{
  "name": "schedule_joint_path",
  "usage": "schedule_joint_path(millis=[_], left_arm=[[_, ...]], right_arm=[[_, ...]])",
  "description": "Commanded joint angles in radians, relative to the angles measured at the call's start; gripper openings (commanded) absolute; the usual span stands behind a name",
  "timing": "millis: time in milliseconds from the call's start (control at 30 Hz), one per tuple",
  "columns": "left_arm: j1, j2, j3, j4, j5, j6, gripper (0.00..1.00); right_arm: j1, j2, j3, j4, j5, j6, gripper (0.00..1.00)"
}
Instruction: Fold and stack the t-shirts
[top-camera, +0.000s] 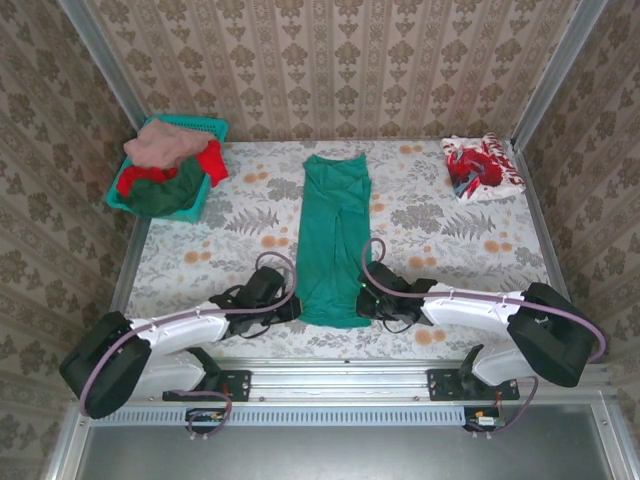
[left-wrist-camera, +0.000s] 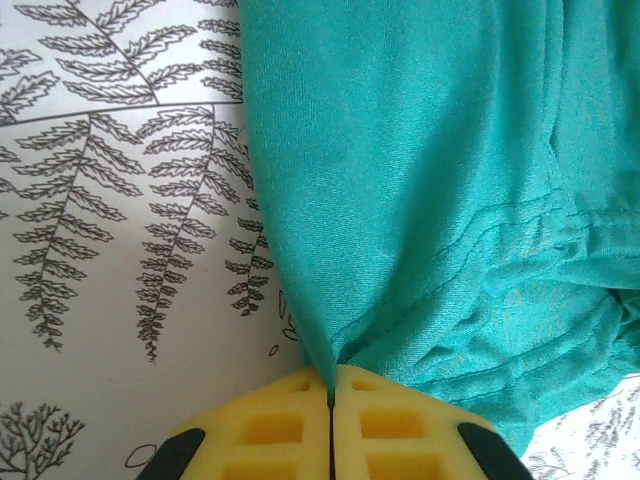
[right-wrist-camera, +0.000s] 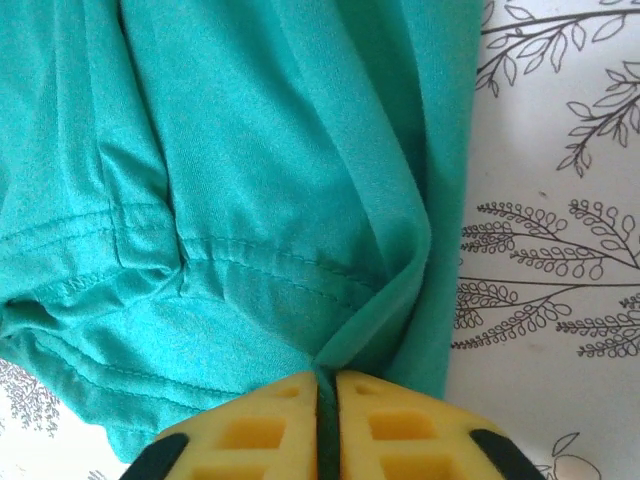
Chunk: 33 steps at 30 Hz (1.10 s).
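Observation:
A teal-green t-shirt (top-camera: 333, 235) lies folded into a long narrow strip down the middle of the table. My left gripper (top-camera: 287, 305) is shut on its near left corner; the yellow pads (left-wrist-camera: 290, 425) pinch a fold of the teal-green t-shirt (left-wrist-camera: 420, 180). My right gripper (top-camera: 366, 303) is shut on the near right corner, with the teal-green t-shirt (right-wrist-camera: 260, 170) caught between its yellow pads (right-wrist-camera: 385, 425). A folded red-and-white patterned t-shirt (top-camera: 482, 167) rests at the back right. Salmon-pink, red and dark green t-shirts (top-camera: 165, 165) are heaped in the basket.
A teal mesh basket (top-camera: 207, 128) stands at the back left corner of the table. The floral tablecloth (top-camera: 440, 225) is bare between the strip and the patterned t-shirt. Patterned walls close in the left, back and right sides.

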Motion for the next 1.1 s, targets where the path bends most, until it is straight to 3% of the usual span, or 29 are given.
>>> schedule_joint_path(millis=[0,33,200,400,800,1067], left_arm=[[-0.004,-0.024,0.034,0.008,0.03,0.015,0.02],[-0.004,-0.03,0.045,-0.006,0.03,0.018,0.0],[0.009,-0.076,0.122,-0.108,0.007,0.051,0.0],[0.143,-0.031,0.253,-0.152,0.059,0.1,0.0],[0.362,0.421,0.746,-0.228,0.244,0.274,0.0],[0.465,0.743,1.073,-0.391,0.336,0.368,0.0]], right_arm=[[0.006,-0.029,0.001,-0.053,0.029,-0.008,0.04],[0.005,-0.034,0.008,-0.063,0.032,-0.014,0.0],[-0.019,-0.084,0.049,-0.103,0.051,-0.051,0.0],[-0.129,-0.079,0.167,-0.132,0.026,-0.158,0.0],[-0.401,0.324,0.613,-0.164,-0.138,-0.34,0.0],[-0.489,0.598,0.884,-0.206,-0.212,-0.378,0.0]])
